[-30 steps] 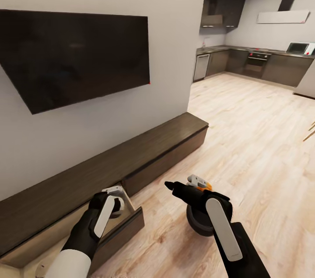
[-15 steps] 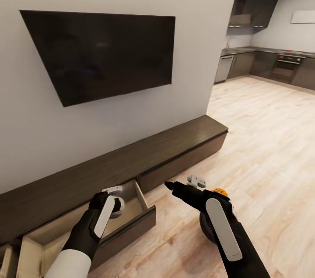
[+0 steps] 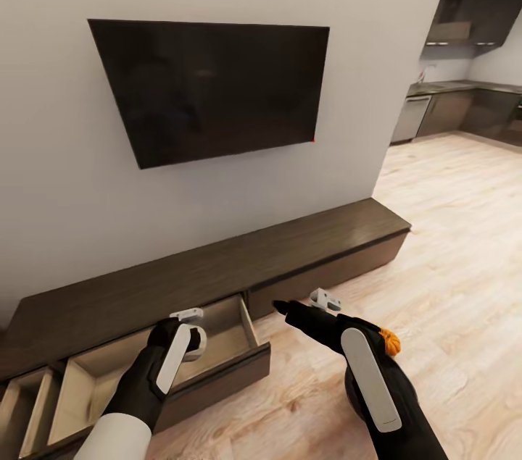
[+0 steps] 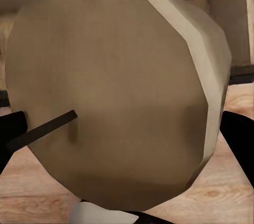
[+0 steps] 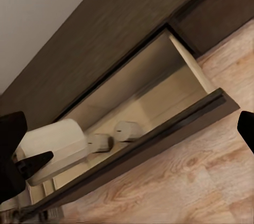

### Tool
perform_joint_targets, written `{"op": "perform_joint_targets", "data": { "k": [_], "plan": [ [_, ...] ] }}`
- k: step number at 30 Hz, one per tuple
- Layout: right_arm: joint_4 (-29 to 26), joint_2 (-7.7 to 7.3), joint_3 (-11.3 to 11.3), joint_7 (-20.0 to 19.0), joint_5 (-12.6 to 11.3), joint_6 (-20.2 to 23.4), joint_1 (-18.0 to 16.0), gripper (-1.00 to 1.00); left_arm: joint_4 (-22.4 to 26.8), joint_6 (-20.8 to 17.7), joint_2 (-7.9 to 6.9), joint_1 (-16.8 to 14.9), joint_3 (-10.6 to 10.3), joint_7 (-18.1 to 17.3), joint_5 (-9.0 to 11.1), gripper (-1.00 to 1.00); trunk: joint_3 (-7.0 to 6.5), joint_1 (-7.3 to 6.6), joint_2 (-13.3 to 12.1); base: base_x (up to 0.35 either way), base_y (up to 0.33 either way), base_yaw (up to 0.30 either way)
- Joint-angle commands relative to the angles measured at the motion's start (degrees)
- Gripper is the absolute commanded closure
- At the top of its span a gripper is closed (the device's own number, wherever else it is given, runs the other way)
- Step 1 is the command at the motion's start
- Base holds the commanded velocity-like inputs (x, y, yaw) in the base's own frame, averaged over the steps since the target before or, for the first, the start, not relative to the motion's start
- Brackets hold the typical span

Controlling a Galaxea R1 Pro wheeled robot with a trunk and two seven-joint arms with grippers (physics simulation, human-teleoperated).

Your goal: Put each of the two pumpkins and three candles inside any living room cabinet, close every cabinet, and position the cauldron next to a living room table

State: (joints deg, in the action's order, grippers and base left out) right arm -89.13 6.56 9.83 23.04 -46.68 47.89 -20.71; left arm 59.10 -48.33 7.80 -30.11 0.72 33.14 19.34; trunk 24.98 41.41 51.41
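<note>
The long dark-brown cabinet [image 3: 217,273] runs along the wall, with a drawer [image 3: 239,366] pulled open below its middle. My left gripper [image 3: 190,329] hangs over that drawer, shut on a pale beige candle [image 4: 116,92] with a dark wick. Two smaller candles [image 5: 99,142] [image 5: 127,130] lie inside the drawer. My right gripper [image 3: 303,303] is open and holds nothing, hovering over the floor in front of the cabinet. An orange pumpkin [image 3: 390,343] peeks out from behind my right forearm. The black cauldron [image 3: 351,393] is mostly hidden under that forearm.
More open drawers [image 3: 43,395] with pale wood inside stand out at the cabinet's left end. A large dark TV [image 3: 217,83] hangs on the white wall above. Light wooden floor [image 3: 464,257] stretches right toward the grey kitchen units [image 3: 471,109].
The whole view has swung left, so the cabinet, TV and kitchen sit further right in the picture and more open drawers show. Both arms hold the same pose.
</note>
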Motion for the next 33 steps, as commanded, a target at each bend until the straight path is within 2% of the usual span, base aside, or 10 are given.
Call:
{"op": "perform_joint_targets", "data": {
  "k": [1,15,21,27,33],
  "plan": [
    [-0.08,-0.01,0.01,0.6,-0.61,0.1,-0.04,-1.0,0.05,-0.14,0.04,-0.04,0.08,0.35,0.52,1.0,0.07,0.01,0.05,0.003,-0.012,0.288],
    [-0.08,0.0,0.08,0.6,-0.6,0.1,-0.04,-1.0,0.05,-0.17,0.09,-0.04,-0.01,0.34,0.52,1.0,0.07,0.01,0.05,0.0,-0.013,0.288],
    [-0.08,-0.05,0.09,0.56,-0.53,0.1,-0.04,-1.0,0.05,-0.11,0.03,0.0,-2.06,0.43,0.52,1.0,0.07,0.01,0.05,0.003,-0.007,0.273],
    [-0.08,-0.06,0.1,0.52,-0.52,0.1,-0.04,-1.0,0.05,-0.1,0.02,0.04,-2.26,0.43,0.52,1.0,0.07,0.01,0.05,0.132,-0.145,0.056],
    [-0.08,-0.06,0.1,0.52,-0.6,0.1,-0.04,-1.0,0.05,-0.1,0.02,0.08,-2.3,0.36,0.52,1.0,-0.16,0.01,0.05,0.074,-0.089,-0.13]
  ]
}}
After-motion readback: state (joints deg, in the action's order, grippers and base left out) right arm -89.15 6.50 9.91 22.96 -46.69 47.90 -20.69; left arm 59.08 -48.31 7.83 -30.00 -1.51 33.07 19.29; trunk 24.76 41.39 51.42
